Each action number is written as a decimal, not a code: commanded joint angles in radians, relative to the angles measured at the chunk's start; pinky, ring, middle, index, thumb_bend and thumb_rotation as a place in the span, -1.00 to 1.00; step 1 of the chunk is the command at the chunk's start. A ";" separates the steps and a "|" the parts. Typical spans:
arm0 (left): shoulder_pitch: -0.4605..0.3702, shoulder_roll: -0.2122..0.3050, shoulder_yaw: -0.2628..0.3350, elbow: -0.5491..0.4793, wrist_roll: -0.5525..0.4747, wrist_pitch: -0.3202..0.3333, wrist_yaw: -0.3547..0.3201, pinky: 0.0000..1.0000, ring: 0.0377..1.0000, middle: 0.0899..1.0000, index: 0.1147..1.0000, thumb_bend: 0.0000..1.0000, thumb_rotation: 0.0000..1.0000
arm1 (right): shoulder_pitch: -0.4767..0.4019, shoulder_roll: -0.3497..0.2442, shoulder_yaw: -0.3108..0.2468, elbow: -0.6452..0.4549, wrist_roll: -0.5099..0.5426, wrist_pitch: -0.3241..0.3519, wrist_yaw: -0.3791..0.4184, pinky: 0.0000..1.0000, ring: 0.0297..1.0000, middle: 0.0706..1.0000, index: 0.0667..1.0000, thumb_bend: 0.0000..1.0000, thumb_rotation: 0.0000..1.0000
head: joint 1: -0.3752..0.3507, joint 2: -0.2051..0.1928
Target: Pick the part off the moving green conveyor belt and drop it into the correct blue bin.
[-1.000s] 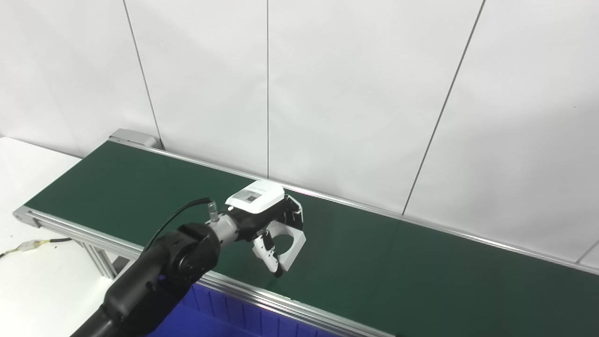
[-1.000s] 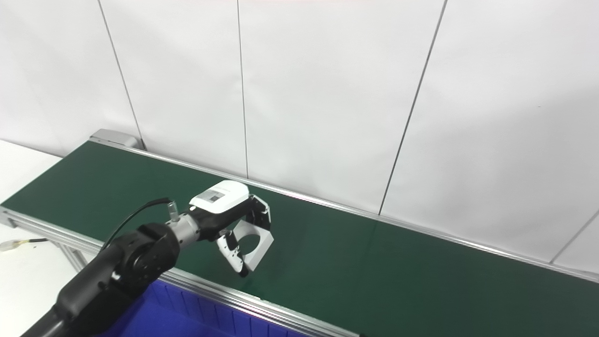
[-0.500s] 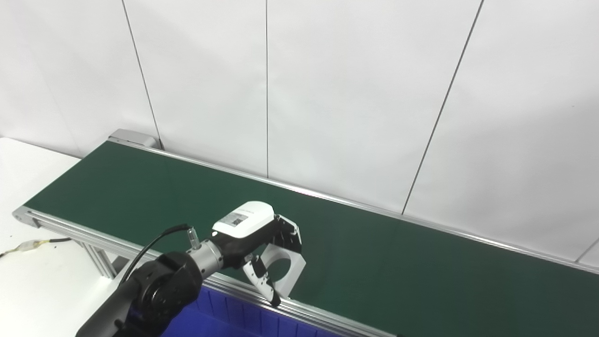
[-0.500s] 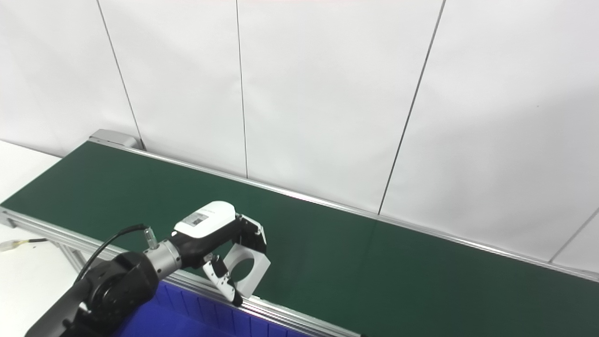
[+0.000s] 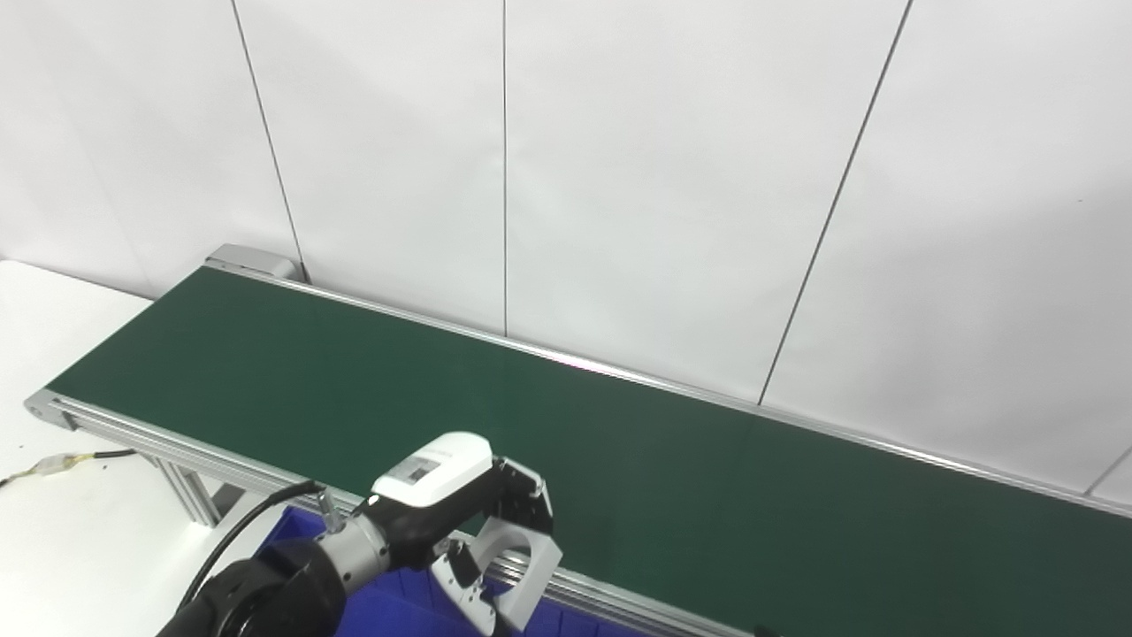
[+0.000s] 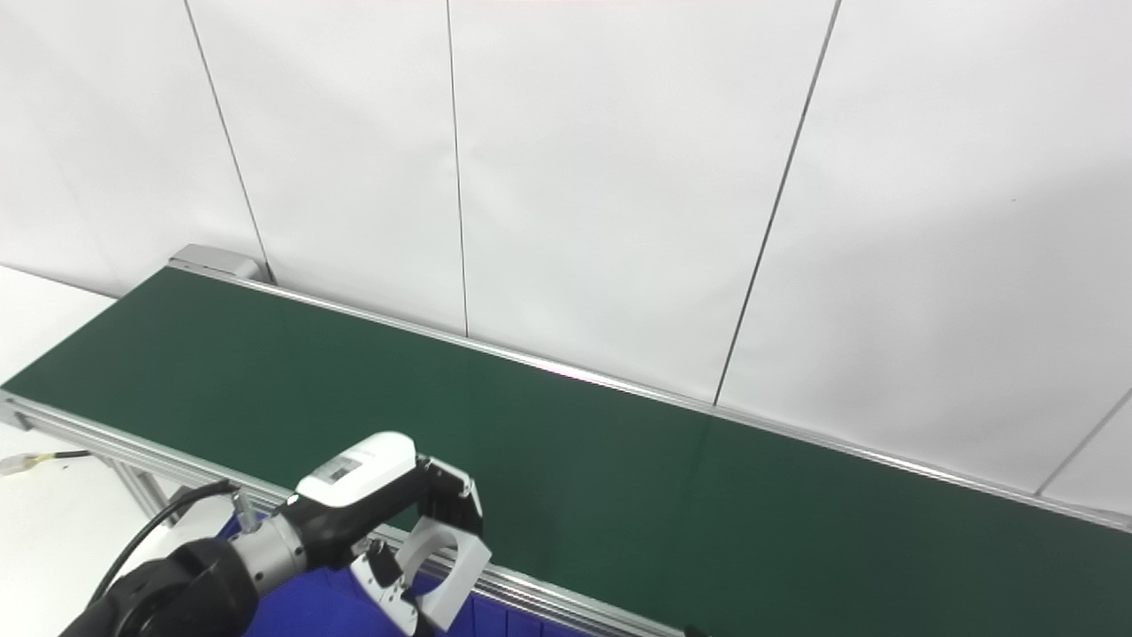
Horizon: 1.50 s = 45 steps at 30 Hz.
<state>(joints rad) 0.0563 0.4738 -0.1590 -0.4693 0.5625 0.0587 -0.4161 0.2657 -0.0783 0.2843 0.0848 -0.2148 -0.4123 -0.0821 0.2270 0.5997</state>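
Observation:
My left hand is shut on a white square part with a round hole. It holds the part upright over the near rail of the green conveyor belt, above the blue bin. The hand also shows in the right eye view, with the part at its fingertips. The belt itself carries nothing in view. My right hand is out of the picture.
The conveyor's aluminium near rail runs along the bottom. A white table with a cable lies at the left. A white panelled wall stands behind the belt.
My left hand has pulled back toward me and down with the part, from over the belt to over its near rail and the blue bin.

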 commanded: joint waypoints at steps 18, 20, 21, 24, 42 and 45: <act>0.059 -0.011 0.005 -0.075 -0.044 0.037 -0.050 -0.18 -0.22 -0.14 -0.08 0.00 -1.00 | 0.021 0.000 -0.050 -0.195 0.036 0.046 0.085 0.17 0.37 0.52 0.69 0.02 0.14 | 0.053 0.176; 0.066 -0.018 0.003 -0.078 -0.046 0.050 -0.055 -0.20 -0.23 -0.14 -0.08 0.00 -1.00 | 0.022 -0.003 -0.056 -0.212 0.038 0.064 0.094 0.16 0.37 0.52 0.70 0.03 0.17 | 0.058 0.189; 0.070 -0.022 0.001 -0.078 -0.045 0.055 -0.058 -0.21 -0.23 -0.14 -0.08 0.00 -1.00 | 0.023 -0.004 -0.058 -0.219 0.039 0.072 0.097 0.16 0.37 0.52 0.70 0.03 0.17 | 0.059 0.196; 0.078 -0.030 -0.003 -0.080 -0.041 0.067 -0.064 -0.25 -0.24 -0.14 -0.08 0.00 -1.00 | 0.025 -0.003 -0.065 -0.232 0.045 0.085 0.105 0.16 0.37 0.52 0.69 0.07 0.21 | 0.061 0.206; 0.083 -0.049 -0.043 0.072 -0.057 0.016 -0.024 -0.25 -0.22 -0.13 -0.09 0.00 -1.00 | 0.024 0.004 -0.078 -0.254 0.041 0.094 0.119 0.13 0.35 0.50 0.67 0.12 0.26 | 0.040 0.239; 0.080 -0.053 -0.050 0.112 -0.049 -0.003 -0.003 -0.26 -0.22 -0.13 -0.09 0.00 -1.00 | 0.026 0.005 -0.078 -0.257 0.037 0.101 0.119 0.14 0.36 0.51 0.68 0.11 0.25 | 0.039 0.240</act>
<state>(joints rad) 0.1538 0.4196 -0.2100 -0.3473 0.5170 0.0965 -0.4542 0.2936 -0.0794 0.2115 -0.1395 -0.1757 -0.3169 0.0328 0.2669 0.8391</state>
